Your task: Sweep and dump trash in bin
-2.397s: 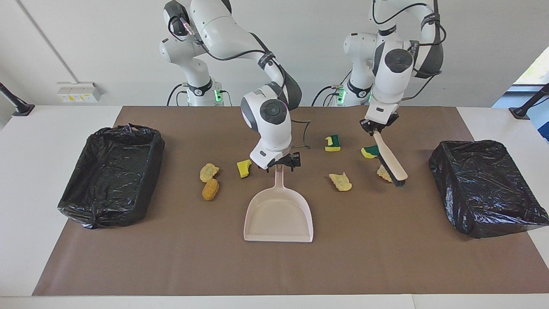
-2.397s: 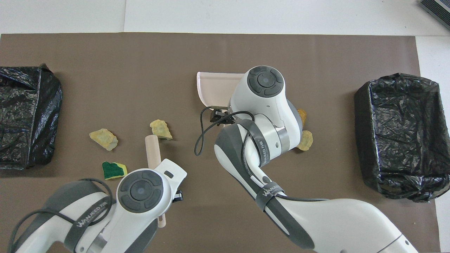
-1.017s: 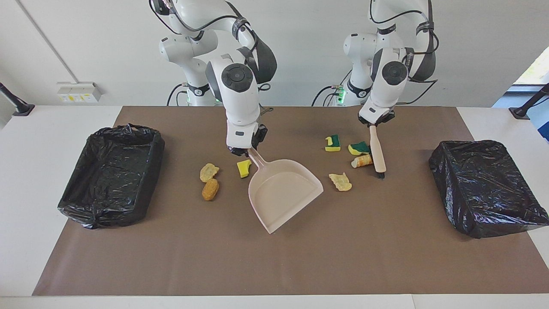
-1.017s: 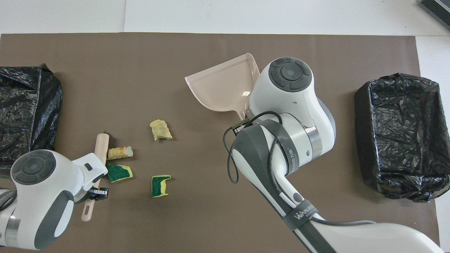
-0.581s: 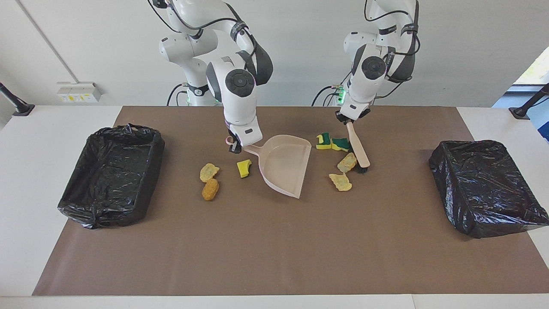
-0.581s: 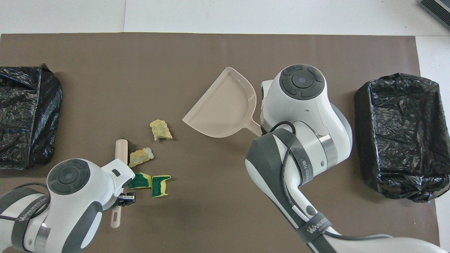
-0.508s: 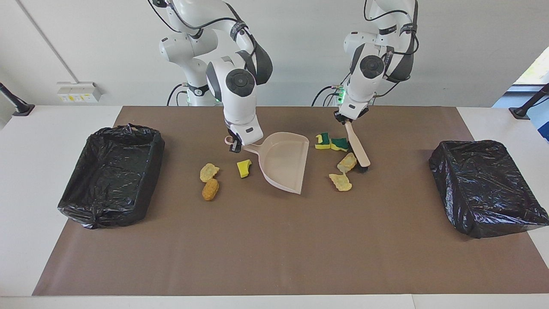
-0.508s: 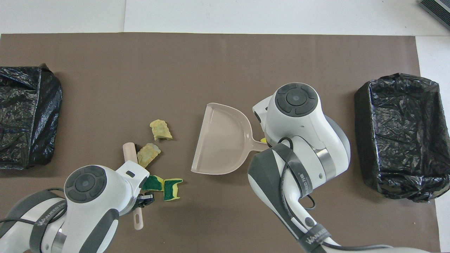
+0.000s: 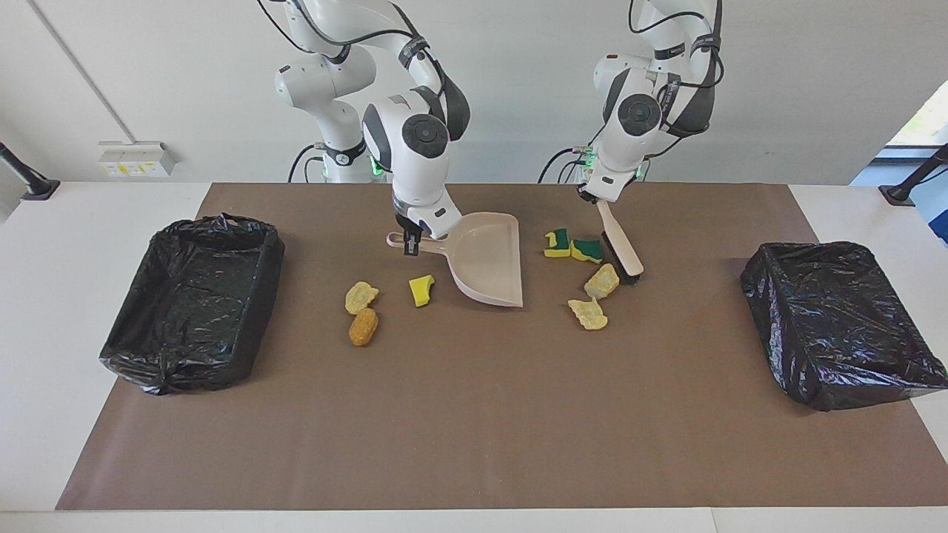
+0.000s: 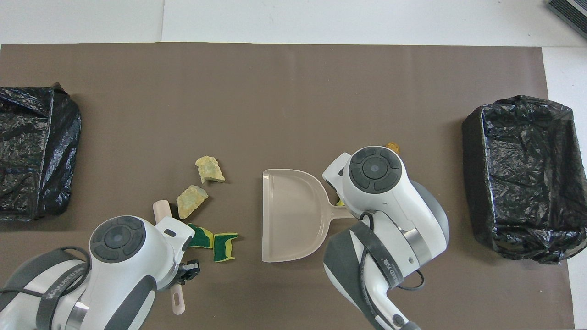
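Nearest the robots, the left gripper (image 9: 601,198) is clenched on the handle of the brush (image 9: 621,250), which slants down so its bristle head rests on the mat (image 9: 474,414) just beside two green-backed sponge pieces (image 9: 570,246); the angle appears chosen to rake scraps toward the table's middle. The right gripper (image 9: 412,243) is clamped on the handle of the dustpan (image 9: 485,259), whose open mouth faces the left arm's end of the table, evidently set as the receiver for that rake. The pan holds nothing yet. The trash lies in two groups on the mat. Beside the brush head, slightly farther from the robots than the sponge pair, sit two tan lumps (image 9: 596,296), one touching or nearly touching the brush; a clear gap separates this group from the pan's lip. At the pan's closed side, toward the right arm's end, lie a yellow sponge chunk (image 9: 422,289), a pale lump (image 9: 361,297) and a browner lump (image 9: 363,326); these lie at the pan's back and cannot be swept in as it now faces. Judgement: the sweep of the first group is under way, no scrap collected. A black-lined bin stands at each end of the table, one (image 9: 194,292) at the right arm's end and one (image 9: 840,322) at the left arm's, both awaiting the dump.
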Controlling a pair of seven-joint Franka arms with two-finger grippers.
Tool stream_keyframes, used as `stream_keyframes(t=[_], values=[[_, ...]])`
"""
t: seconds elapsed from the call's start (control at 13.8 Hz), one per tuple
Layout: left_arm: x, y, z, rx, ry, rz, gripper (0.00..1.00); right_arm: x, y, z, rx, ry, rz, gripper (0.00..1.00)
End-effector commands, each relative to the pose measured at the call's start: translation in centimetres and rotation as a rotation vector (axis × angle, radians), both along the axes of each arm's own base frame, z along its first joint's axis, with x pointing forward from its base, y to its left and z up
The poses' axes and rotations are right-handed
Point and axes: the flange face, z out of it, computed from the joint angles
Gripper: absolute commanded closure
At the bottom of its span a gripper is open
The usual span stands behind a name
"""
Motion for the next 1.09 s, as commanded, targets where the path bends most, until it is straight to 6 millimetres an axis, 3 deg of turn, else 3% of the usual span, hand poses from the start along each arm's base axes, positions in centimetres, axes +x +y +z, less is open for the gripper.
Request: stream_keyframes(t=[0.0, 0.15, 0.44, 0.51, 0.8, 1.02], values=[[-2.0, -1.2, 0.0, 0.002, -0.006, -0.009, 1.0, -1.9, 1.0, -1.1, -0.029, -0.048, -0.117, 1.0], [-2.0, -2.6, -0.4, -0.014, -0.027, -0.047, 1.0, -2.4, 2.7, -2.6, -0.033, -0.054, -0.118, 1.0], [-0.8, -5.8, -1.5, -0.101, -0.065, -0.034, 1.0, -2.3, 2.8, -2.6, -0.035, -0.057, -0.105, 1.0], [-0.4, -6.6, -1.2, -0.119, -0.08, -0.038, 1.0, -2.3, 2.8, -2.7, -0.037, -0.055, -0.101, 1.0], [-1.4, -12.7, 0.6, -0.201, -0.101, -0.113, 1.0, -2.3, 2.8, -2.6, -0.039, -0.052, -0.1, 1.0], [-1.7, -15.2, 1.7, -0.219, -0.113, -0.15, 1.0, -2.3, 2.8, -2.6, -0.04, -0.054, -0.106, 1.0]])
